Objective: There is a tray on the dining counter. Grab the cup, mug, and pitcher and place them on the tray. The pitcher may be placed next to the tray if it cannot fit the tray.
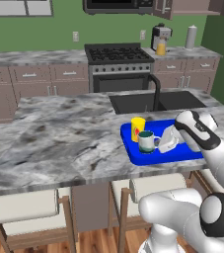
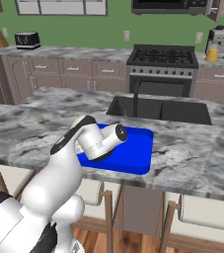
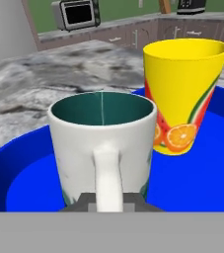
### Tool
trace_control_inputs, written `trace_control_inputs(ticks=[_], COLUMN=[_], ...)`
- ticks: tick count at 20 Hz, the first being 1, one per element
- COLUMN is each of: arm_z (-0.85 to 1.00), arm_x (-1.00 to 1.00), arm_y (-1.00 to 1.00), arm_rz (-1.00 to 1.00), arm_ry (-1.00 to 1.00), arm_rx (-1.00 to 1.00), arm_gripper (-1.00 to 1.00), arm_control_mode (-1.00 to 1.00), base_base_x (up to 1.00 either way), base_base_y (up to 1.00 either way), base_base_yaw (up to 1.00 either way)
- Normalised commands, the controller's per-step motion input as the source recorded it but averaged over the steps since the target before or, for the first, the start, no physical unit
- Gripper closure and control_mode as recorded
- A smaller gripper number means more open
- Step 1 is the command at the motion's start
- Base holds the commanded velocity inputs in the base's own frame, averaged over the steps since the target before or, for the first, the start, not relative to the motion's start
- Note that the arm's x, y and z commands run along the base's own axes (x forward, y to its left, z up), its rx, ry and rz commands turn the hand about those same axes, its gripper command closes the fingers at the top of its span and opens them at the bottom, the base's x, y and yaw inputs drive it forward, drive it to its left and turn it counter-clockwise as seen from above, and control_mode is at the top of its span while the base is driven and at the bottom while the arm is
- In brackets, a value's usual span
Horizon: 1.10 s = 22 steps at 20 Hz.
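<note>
The blue tray lies on the dining counter in front of the sink. On its left part stand the yellow cup and, just in front of it, the white mug with a teal inside. My gripper reaches in from the right and is shut on the mug's handle. In the hand view the mug is upright on the tray, its handle between my gripper's tips, and the cup is close behind it. The pitcher stands on the back worktop by the coffee machine.
A black sink with a tall faucet lies just behind the tray. A stove and a grey cylinder are on the far worktop. Stools stand under the counter's near edge. A toaster oven sits far off.
</note>
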Motion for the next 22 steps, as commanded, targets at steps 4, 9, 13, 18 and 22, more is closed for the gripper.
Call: trace_control_inputs(ticks=[4, 9, 13, 18, 22], arm_z=[-0.05, 0.0, 0.0, 0.0, 0.0], arm_x=[0.0, 0.0, 0.0, 0.0, 0.0], arm_y=[0.0, 0.0, 0.0, 0.0, 0.0], arm_rz=[0.02, 0.01, 0.0, 0.0, 0.0], arm_ry=[0.0, 0.0, 0.0, 0.0, 0.0], arm_rx=[0.0, 0.0, 0.0, 0.0, 0.0], arm_gripper=[1.0, 1.0, 1.0, 1.0, -1.0], arm_control_mode=[-1.0, -1.0, -1.0, -1.0, -1.0], base_base_x=[0.0, 0.0, 0.0, 0.0, 0.0], base_base_y=[0.0, 0.0, 0.0, 0.0, 0.0], base_base_yaw=[0.0, 0.0, 0.0, 0.0, 0.0])
